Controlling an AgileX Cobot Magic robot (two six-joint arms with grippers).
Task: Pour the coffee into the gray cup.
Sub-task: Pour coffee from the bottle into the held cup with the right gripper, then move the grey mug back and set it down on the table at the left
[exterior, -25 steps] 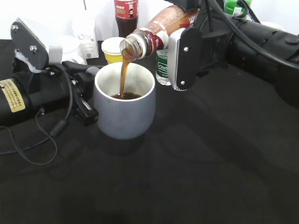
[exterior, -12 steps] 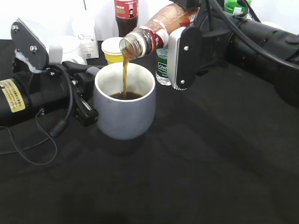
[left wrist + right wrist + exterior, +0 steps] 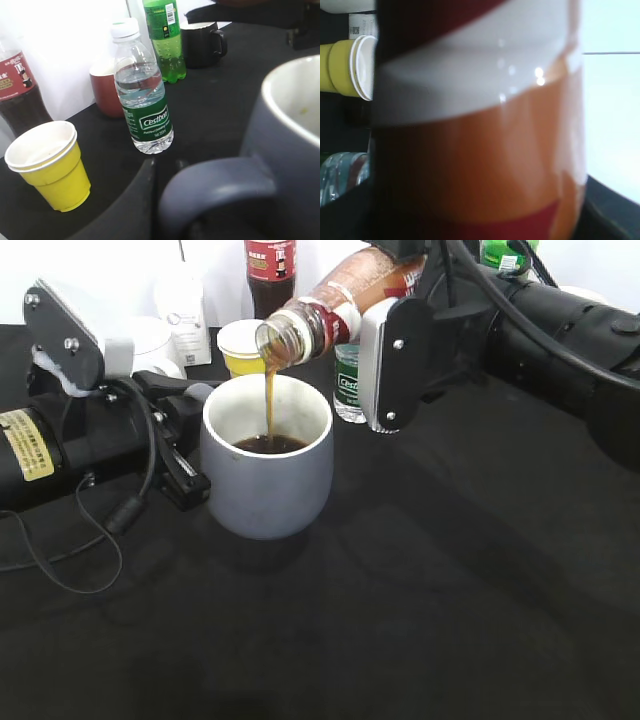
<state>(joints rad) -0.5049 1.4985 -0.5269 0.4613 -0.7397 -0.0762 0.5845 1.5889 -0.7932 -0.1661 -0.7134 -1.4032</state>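
The gray cup (image 3: 267, 480) is held above the black table, with brown coffee pooled inside. My right gripper (image 3: 385, 320) is shut on the coffee bottle (image 3: 330, 315), tilted mouth-down over the cup, and a thin brown stream falls into it. The bottle's label fills the right wrist view (image 3: 480, 125). My left gripper (image 3: 185, 445) is shut on the cup's loop handle (image 3: 215, 187) at the cup's left side. The cup's rim and pale inside show in the left wrist view (image 3: 295, 105).
Behind the cup stand a yellow paper cup (image 3: 240, 345) (image 3: 47, 165), a green-labelled water bottle (image 3: 142, 110) (image 3: 348, 385), a dark cola bottle (image 3: 270, 270), a white carton (image 3: 185, 315), a green soda bottle (image 3: 165, 40) and a black mug (image 3: 202, 42).
The coffee stream has thinned and the level in the cup has risen slightly. Both arms hold their places.
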